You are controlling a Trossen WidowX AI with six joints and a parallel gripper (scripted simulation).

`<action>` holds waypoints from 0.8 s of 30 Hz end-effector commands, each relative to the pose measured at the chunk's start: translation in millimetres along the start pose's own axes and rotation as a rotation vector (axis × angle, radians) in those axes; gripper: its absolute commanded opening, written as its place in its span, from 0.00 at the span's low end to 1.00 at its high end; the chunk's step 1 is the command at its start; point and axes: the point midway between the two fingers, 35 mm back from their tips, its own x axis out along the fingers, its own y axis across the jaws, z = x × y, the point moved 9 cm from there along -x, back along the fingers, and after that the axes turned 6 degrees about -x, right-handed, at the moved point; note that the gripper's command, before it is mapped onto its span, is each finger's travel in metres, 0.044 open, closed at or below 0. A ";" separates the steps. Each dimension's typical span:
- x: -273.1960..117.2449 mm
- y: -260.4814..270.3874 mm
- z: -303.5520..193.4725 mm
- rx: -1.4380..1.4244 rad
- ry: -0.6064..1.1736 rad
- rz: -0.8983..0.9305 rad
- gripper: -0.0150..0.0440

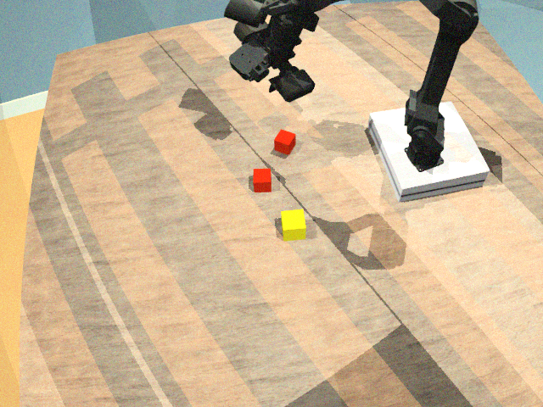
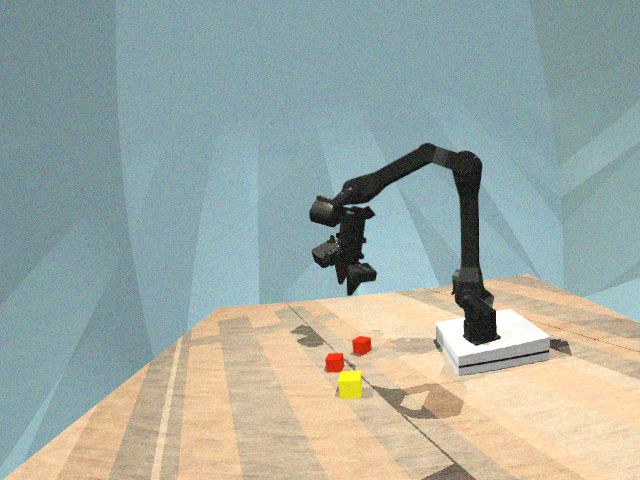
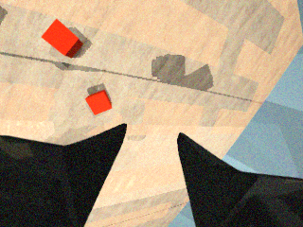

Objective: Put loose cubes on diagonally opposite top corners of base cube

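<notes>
Hovering with spread, empty gripper (image 2: 354, 281) high above both red cubes (image 1: 285, 141) (image 1: 262, 179), nothing stacked yet on yellow base cube (image 1: 293, 224).

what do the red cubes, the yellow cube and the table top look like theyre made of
Red cubes and yellow cube: flat, even colour, matte, crisp edges, no grain or gloss; perhaps painted or plastic, material open. Table top: looks like wood, pale and grey-brown grained planks with thin seams, dull finish.

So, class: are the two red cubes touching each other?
Apart. The top view shows bare table between the farther red cube and the nearer red cube; the wrist view shows the same gap.
</notes>
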 end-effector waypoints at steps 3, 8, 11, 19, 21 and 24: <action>8.5 18.1 4.8 -0.401 -0.029 0.291 0.70; 9.7 22.5 5.5 -0.486 -0.048 0.359 0.70; 9.7 22.5 5.5 -0.486 -0.048 0.359 0.70; 48.2 35.4 4.8 -0.486 -0.048 0.359 0.70; 62.9 41.9 3.5 -0.486 -0.048 0.359 0.70; 68.1 44.4 2.9 -0.486 -0.048 0.359 0.70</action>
